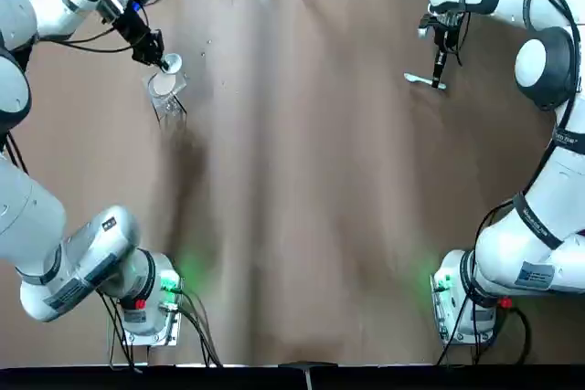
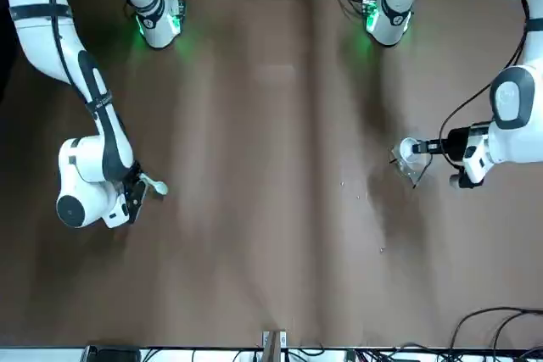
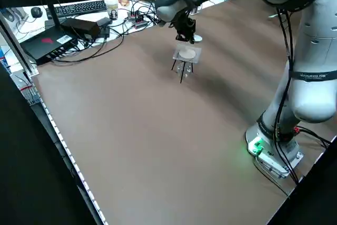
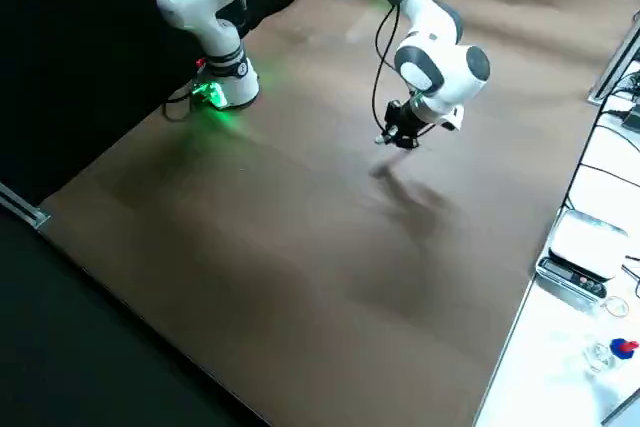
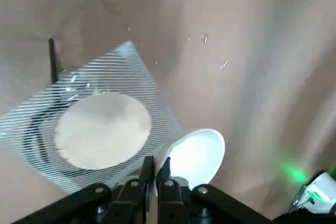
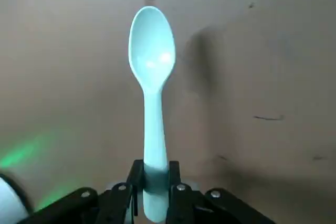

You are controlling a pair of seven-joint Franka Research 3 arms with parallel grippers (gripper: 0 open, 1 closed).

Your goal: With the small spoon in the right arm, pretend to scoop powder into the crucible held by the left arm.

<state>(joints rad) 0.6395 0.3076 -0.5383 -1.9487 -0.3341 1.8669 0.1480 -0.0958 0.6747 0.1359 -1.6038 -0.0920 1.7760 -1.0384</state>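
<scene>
Smooth and glossy, that pale-mint plastic spoon (image 6: 151, 77); small white crucible (image 5: 195, 153) gleams like glazed ceramic; square wire gauze (image 5: 131, 72), fine metal mesh, chalky matt centre; brown table cover (image 1: 311, 180) matt, faintly creased.

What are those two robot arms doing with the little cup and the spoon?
Each arm is holding one thing. The left gripper pinches the rim of a small white crucible, right beside a wire mesh stand with a white disc in its middle. The right gripper grips a pale blue spoon by its handle, and the spoon's bowl looks empty. The two arms are far apart across the brown table, so no pretend scooping has started yet.
</scene>
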